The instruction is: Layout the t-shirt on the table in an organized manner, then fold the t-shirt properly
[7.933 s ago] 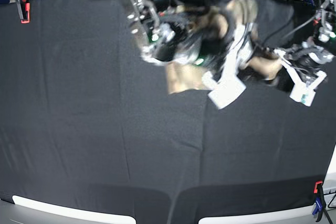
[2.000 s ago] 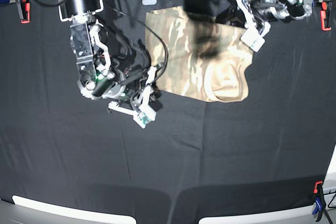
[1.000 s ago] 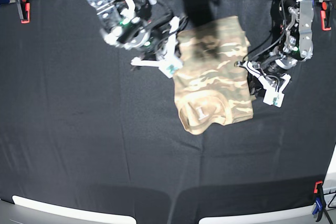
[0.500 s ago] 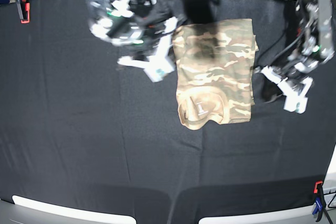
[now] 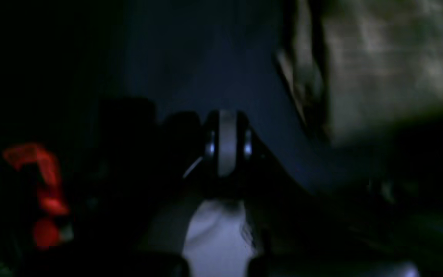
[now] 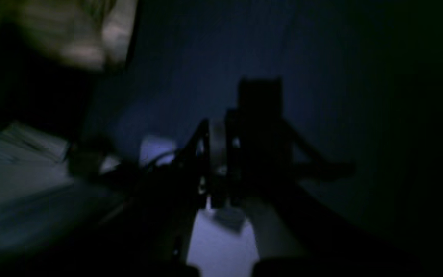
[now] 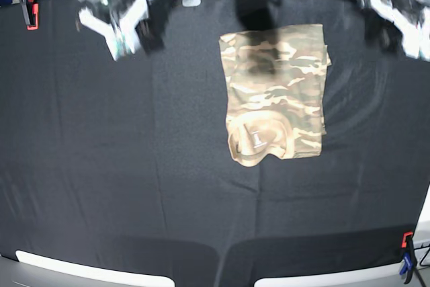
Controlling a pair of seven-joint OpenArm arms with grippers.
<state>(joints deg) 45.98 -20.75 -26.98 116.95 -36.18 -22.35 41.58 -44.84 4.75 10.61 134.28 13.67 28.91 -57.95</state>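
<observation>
Soft camouflage t-shirt (image 7: 275, 92), folded rectangle, matte table (image 7: 134, 166)

Base view: overhead, high above the table (image 7: 134, 186), facing straight down; takes in almost the full black surface, far edge at top, near edge at bottom.
Left wrist view: mounted behind the left gripper (image 5: 227, 148), low and close over the table's far right part, dark and blurred.
Right wrist view: behind the right gripper (image 6: 217, 154), near the far left corner, equally dim.
Shared: the t-shirt (image 7: 275, 95) appears in all three, at the upper margin of both wrist views.
</observation>
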